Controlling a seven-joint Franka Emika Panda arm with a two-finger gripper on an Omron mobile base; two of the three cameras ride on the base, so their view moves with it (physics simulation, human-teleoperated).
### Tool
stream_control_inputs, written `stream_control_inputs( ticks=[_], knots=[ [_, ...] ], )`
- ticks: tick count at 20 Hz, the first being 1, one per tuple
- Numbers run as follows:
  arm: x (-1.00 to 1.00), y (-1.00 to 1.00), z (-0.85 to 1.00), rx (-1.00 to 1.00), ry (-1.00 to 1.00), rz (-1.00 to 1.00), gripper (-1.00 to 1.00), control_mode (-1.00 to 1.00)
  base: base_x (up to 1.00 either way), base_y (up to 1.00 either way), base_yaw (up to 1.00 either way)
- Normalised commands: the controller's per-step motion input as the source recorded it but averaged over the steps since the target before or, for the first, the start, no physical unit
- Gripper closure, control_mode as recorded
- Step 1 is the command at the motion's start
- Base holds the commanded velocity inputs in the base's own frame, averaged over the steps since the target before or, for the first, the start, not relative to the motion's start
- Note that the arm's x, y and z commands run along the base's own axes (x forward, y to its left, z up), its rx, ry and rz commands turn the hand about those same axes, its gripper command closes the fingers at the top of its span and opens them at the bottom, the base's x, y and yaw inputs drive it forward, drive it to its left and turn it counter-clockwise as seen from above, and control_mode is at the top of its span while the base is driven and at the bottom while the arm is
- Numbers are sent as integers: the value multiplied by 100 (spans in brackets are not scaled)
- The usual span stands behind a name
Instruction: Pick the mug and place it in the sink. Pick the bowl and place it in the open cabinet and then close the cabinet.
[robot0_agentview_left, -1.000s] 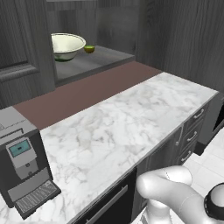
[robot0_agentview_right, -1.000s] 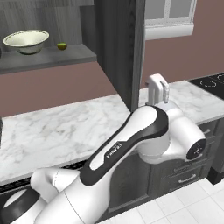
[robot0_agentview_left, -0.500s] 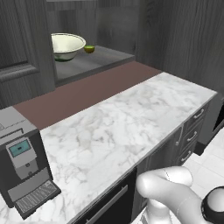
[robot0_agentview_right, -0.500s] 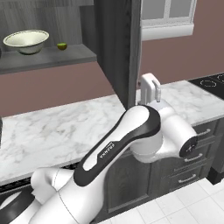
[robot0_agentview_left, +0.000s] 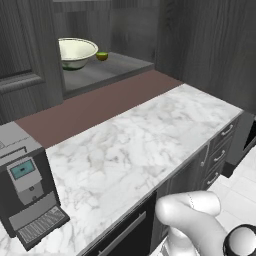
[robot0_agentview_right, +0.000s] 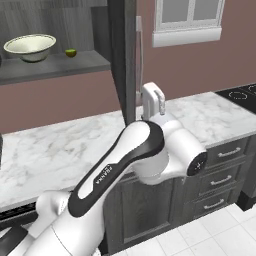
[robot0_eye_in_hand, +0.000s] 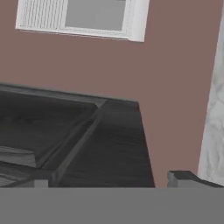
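Marble counter (robot0_agentview_left: 145, 145) runs under a dark grey cabinet (robot0_agentview_right: 116, 55), door open, silver handle (robot0_agentview_right: 138, 55) on its edge.

Cabinet shelf: bowl (robot0_agentview_left: 75, 51) upright, toward the left; same bowl seen from the right base view (robot0_agentview_right: 31, 47). Small green fruit (robot0_agentview_left: 102, 56) just beside it on the right, apart from it (robot0_agentview_right: 70, 52). Neither item has shifted over the last second.

Left of the cabinet, on the counter: coffee machine (robot0_agentview_left: 27, 192), unchanged.

Right of the cabinet: window (robot0_agentview_right: 187, 20) on the brown wall; stove (robot0_agentview_right: 240, 93) at the far end.

Arm (robot0_agentview_right: 150, 155): elbow has swung leftward and risen slightly, now in front of the cabinet door. Hand (robot0_agentview_right: 152, 102) points up beside the door edge. Gripper (robot0_eye_in_hand: 109, 180) jaws spread wide, holding nothing, close to the door panel (robot0_eye_in_hand: 78, 144), with the window (robot0_eye_in_hand: 83, 17) beyond.
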Motion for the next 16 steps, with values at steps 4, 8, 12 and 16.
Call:
stream_control_inputs(
  ticks=[4,8,12,16],
  knots=[
    [-9,94,1,-7,-7,0,-100,-100,0,0,0],
    [-15,100,4,-8,-7,0,-100,-100,0,0,0],
    [-11,100,5,-8,-4,0,-100,-100,0,0,0],
    [-5,98,7,-8,-3,0,-100,-100,0,0,0]
  ],
)
